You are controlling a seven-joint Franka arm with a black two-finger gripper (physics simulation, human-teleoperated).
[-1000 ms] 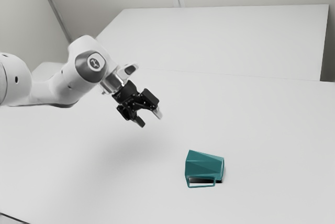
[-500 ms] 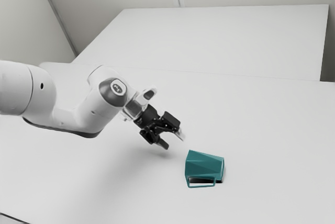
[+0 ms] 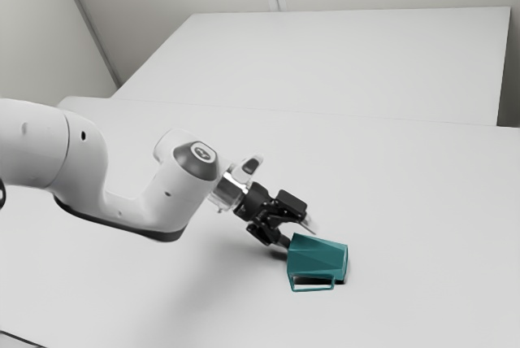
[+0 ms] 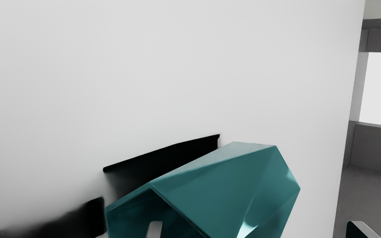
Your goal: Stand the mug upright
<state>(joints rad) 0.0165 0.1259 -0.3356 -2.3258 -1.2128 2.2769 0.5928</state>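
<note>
White tabletop held the teal mug on its side, near and toward the exterior view's right. I had brought my wide-spread gripper down to it, making a grasp feasible.

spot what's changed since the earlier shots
My arm has moved down and toward the exterior view's right, bringing the open jaws up to the mug. Nothing has been taken hold of. The mug still lies on its side on the table.
</note>
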